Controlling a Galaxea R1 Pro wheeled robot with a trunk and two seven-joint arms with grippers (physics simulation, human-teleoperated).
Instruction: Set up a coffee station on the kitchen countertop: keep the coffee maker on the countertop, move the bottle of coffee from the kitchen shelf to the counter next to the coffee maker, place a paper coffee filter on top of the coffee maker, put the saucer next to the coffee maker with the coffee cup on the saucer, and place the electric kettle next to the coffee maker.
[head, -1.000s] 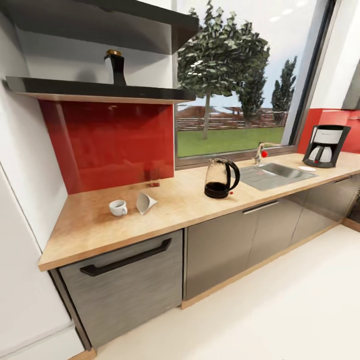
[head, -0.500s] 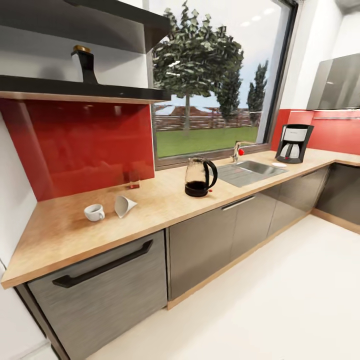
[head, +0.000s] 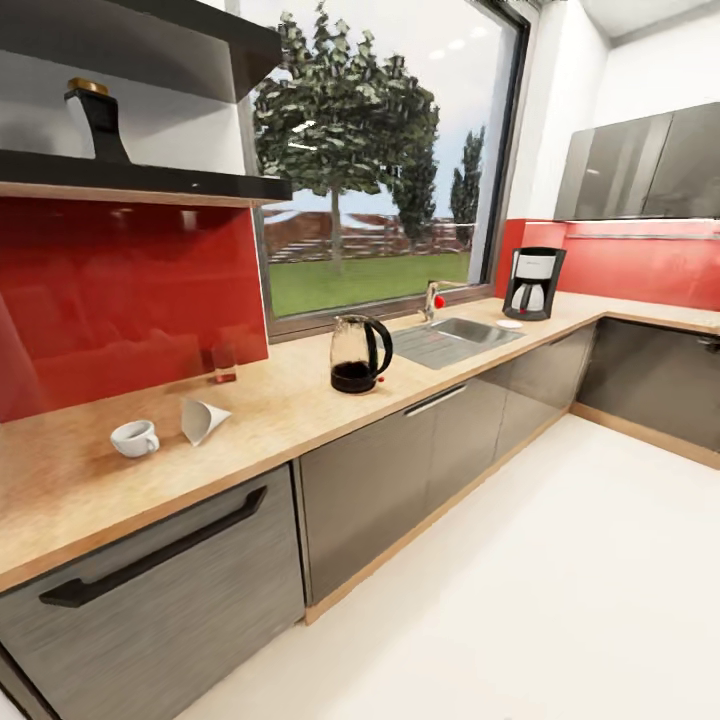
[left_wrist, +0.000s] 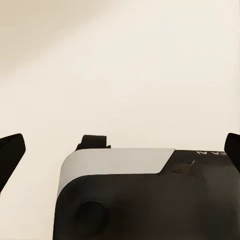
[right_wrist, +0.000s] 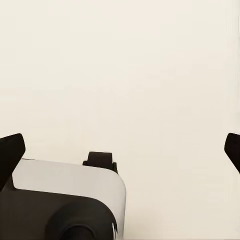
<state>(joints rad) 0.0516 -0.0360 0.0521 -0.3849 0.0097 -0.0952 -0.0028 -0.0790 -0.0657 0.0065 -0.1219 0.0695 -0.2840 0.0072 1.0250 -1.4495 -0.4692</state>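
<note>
Coffee maker (head: 531, 284) — black drip machine with white front — stands on the light-wood kitchen countertop (head: 290, 400) beyond the steel sink (head: 455, 335), well apart from both claws. Left gripper (left_wrist: 120, 150) and right gripper (right_wrist: 120, 150) hang released, fingertips spread over pale floor (right_wrist: 120, 75).

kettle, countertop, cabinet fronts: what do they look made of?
The electric kettle: clear glass body by the look, since you see through it; black base, handle and lid, probably plastic.
The kitchen countertop: light wood or wood-look laminate, matte, with a grain pattern.
The cabinet fronts: dark grey glossy panels that reflect the floor; the material itself is unclear.
</note>
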